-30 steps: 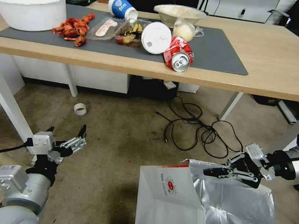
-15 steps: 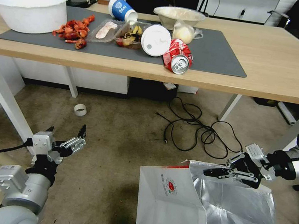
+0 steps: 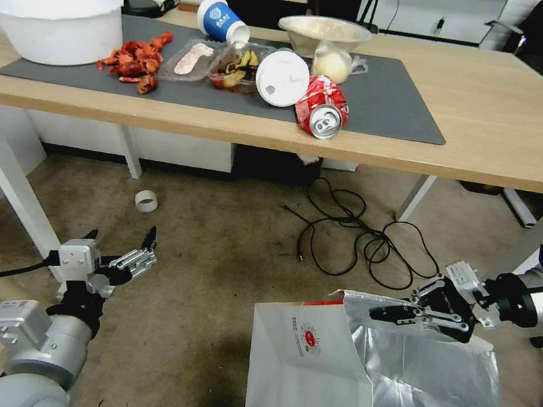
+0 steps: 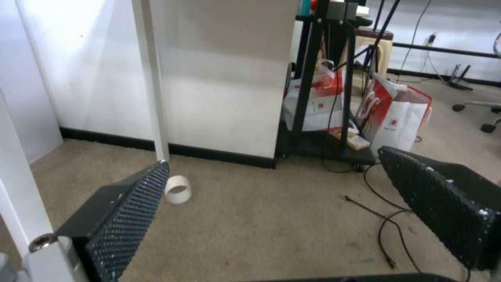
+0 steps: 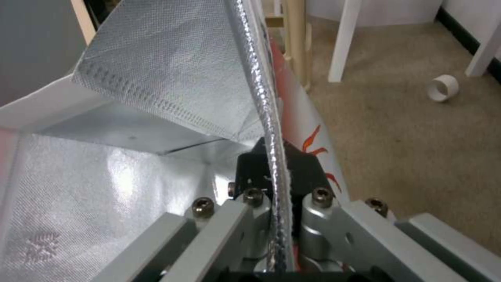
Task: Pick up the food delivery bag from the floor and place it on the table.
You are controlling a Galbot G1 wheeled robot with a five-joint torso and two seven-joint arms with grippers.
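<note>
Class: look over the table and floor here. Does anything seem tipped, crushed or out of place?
Yes. On the table, a crushed red can and a blue paper cup lie on their sides. Crayfish shells are strewn over the grey mat. A black cable sprawls tangled on the floor.

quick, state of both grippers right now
Left gripper: open, holding nothing, above the floor.
Right gripper: closed on the rim of the bag.

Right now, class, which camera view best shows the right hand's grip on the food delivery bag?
The right wrist view: the right hand pinches the food delivery bag at its foil rim. The head view shows the grip from farther off.
</note>
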